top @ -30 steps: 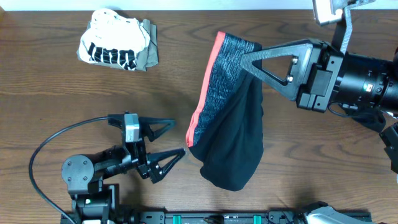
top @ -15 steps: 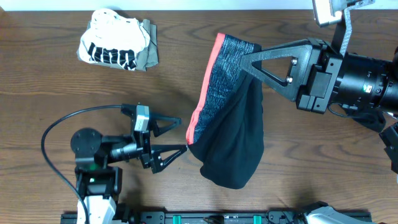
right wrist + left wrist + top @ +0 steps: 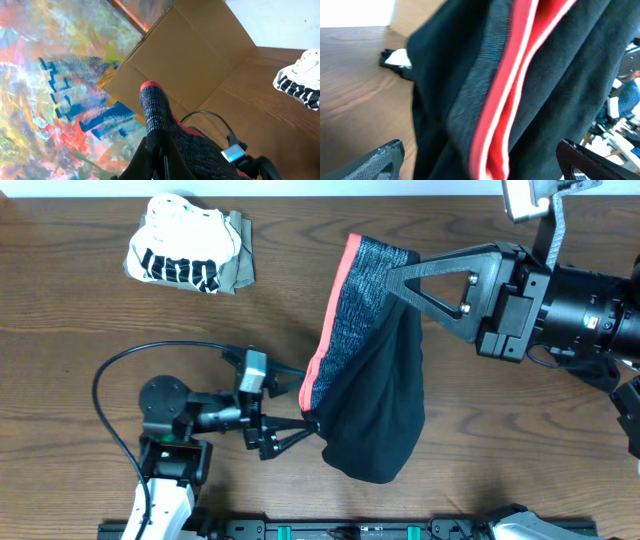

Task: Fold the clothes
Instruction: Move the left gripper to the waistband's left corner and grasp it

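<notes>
The black trousers [image 3: 378, 410], with a grey waistband [image 3: 352, 305] edged red-orange, hang in the air above the table. My right gripper [image 3: 392, 280] is shut on the top of that waistband; the right wrist view shows the grey knit [image 3: 155, 117] pinched in the gripper [image 3: 159, 157]. My left gripper [image 3: 308, 398] is open at the lower corner of the waistband. In the left wrist view the red edge [image 3: 505, 105] and black cloth [image 3: 445, 75] fill the gap of the gripper [image 3: 482, 165], between the wide-apart fingertips [image 3: 382, 160].
A bundle of a white black-printed top [image 3: 180, 250] over an olive piece [image 3: 240, 265] lies at the far left of the table [image 3: 80, 320]. The left arm's cable [image 3: 105, 380] loops over the wood. Cardboard [image 3: 195, 55] and a painted surface [image 3: 45, 75] stand beyond the table.
My left arm has moved right across the table, and its open fingers now straddle the trousers' lower waistband corner. The right arm and the hanging trousers have stayed put.
</notes>
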